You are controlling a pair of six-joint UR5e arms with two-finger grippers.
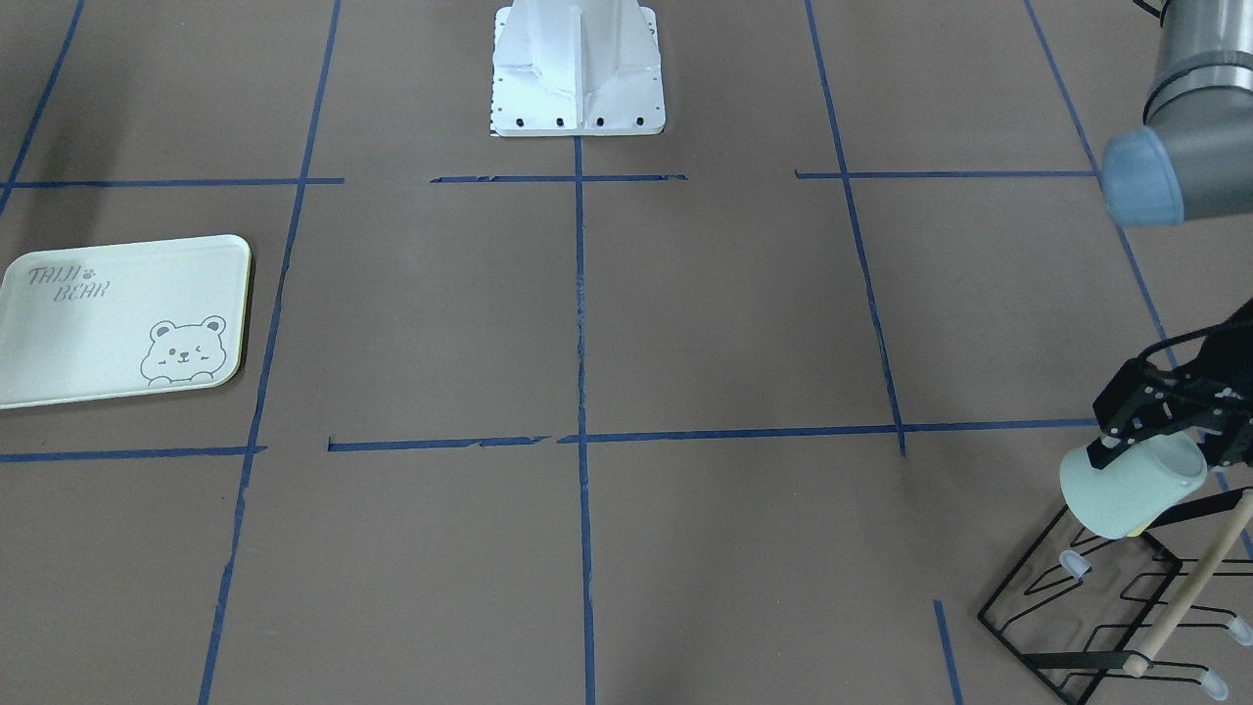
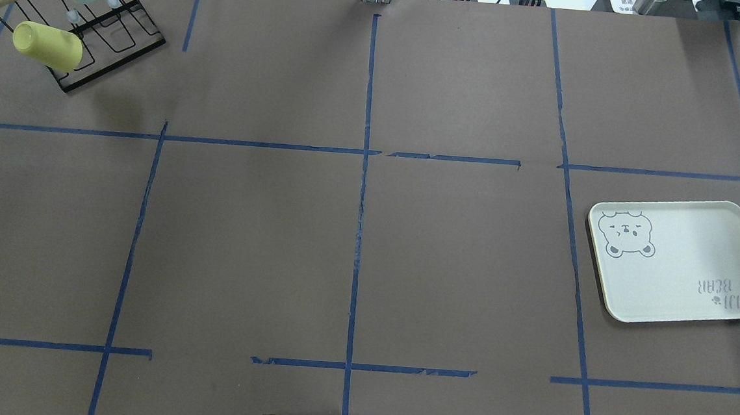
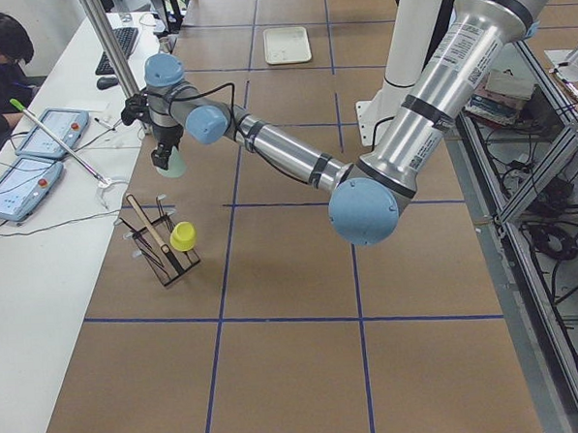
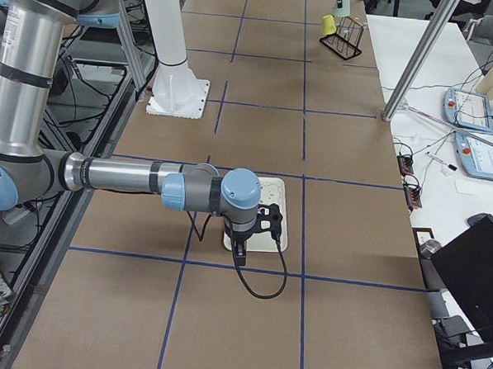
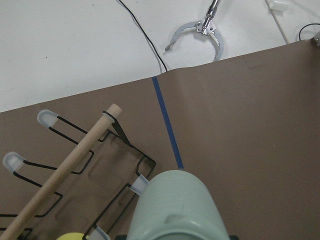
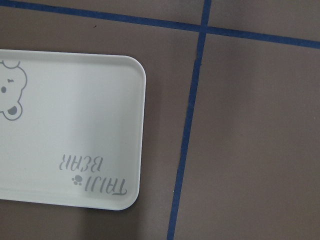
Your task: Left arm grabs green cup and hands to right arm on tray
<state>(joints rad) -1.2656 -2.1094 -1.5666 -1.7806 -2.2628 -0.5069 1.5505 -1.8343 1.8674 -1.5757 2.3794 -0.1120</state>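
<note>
Green cup is clamped, tilted, in the left gripper, just over the rack at the bench's far-left corner. Swing low and it probably clips the rod. Right gripper hangs over the tray by the right edge, wide open.

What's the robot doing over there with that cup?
The robot's left pincer has grabbed the green cup and holds it tipped in the air just above the black wire rack at the table's corner. A yellow cup sits on that rack. Far across the table lies the bear tray with nothing on it, and the right arm hovers by it.
</note>
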